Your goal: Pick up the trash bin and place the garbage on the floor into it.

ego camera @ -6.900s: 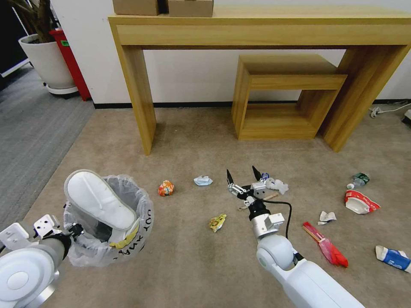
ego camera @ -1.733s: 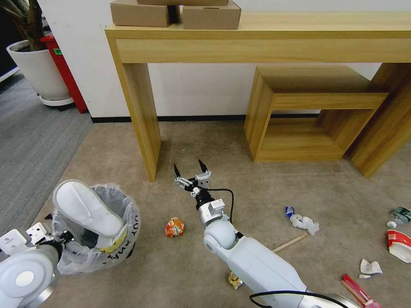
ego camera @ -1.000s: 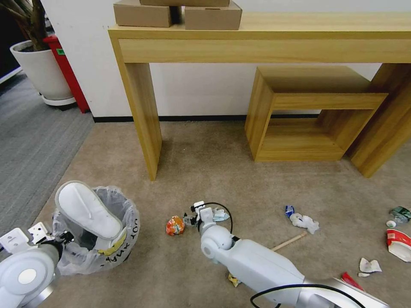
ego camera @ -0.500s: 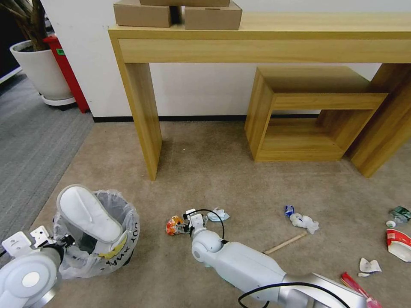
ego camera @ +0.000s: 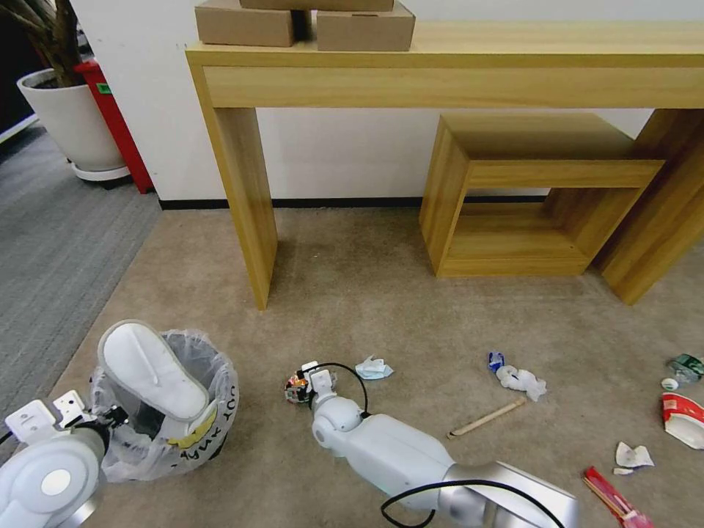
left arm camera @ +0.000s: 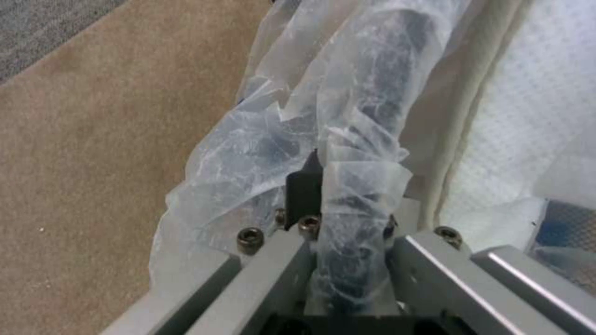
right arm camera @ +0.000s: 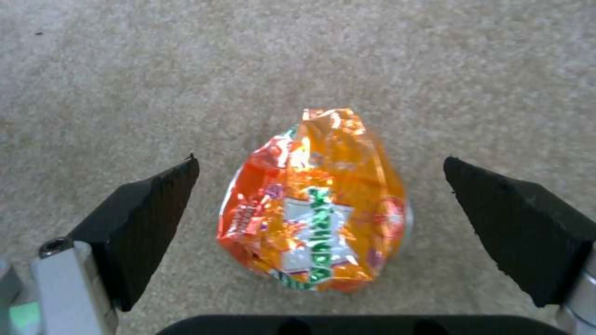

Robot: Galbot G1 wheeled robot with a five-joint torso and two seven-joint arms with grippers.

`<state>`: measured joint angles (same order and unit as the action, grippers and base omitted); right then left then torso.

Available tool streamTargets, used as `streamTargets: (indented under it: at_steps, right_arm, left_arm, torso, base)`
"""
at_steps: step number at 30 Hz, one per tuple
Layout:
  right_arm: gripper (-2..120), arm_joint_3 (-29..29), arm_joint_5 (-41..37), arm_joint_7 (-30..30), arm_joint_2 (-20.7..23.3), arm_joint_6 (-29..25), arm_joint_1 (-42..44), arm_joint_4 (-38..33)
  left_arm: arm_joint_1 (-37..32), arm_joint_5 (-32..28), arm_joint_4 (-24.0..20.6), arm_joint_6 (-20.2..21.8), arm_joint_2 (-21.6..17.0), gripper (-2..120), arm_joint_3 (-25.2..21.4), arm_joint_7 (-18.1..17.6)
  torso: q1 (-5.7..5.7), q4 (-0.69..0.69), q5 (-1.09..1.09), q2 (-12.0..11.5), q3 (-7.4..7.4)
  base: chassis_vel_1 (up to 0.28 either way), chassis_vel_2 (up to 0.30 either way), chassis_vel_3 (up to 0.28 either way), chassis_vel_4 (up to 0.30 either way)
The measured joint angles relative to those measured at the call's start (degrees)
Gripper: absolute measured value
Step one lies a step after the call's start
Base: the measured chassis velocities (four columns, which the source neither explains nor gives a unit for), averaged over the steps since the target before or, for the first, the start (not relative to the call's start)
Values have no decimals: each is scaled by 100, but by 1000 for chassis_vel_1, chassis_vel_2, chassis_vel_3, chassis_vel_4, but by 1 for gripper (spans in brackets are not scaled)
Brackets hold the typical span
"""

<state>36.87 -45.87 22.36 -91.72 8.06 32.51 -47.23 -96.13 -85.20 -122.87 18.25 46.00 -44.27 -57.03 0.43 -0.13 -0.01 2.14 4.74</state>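
The trash bin (ego camera: 192, 429), black with a crinkly white bag, hangs at the lower left of the head view with a white slipper (ego camera: 150, 367) sticking out of it. My left gripper (ego camera: 110, 422) is shut on its bagged rim (left arm camera: 385, 93), one black finger (left arm camera: 304, 186) pressed against the plastic. My right gripper (right arm camera: 318, 163) is open, low over the floor (ego camera: 352, 308), its fingers on either side of an orange wrapper (right arm camera: 316, 200) without touching it. More garbage lies to the right: light blue paper (ego camera: 372, 368), a white tissue (ego camera: 521, 381), a wooden stick (ego camera: 488, 418), a red-white bowl (ego camera: 686, 418).
A wooden console table stands ahead, its left leg (ego camera: 253, 220) near the wrapper, with a low wooden shelf (ego camera: 528, 191) beneath and cardboard boxes (ego camera: 301, 22) on top. Grey ribbed carpet (ego camera: 51, 242) and a potted plant (ego camera: 62, 110) lie to the left.
The right arm swung left and dropped from above the carpet down to the orange wrapper, its fingers now straddling it. The left gripper keeps its hold on the bin.
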Motion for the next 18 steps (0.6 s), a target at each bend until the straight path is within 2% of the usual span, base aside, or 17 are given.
streamTargets:
  at_steps: [18]
  right_arm:
    - [100, -345, 116, -369, -49, -129, 13, 497]
  left_arm:
    - [44, 69, 62, 7, 57, 0, 69, 30]
  torso:
    - [0, -1, 1, 0, 0]
  base:
    - [0, 0, 0, 0]
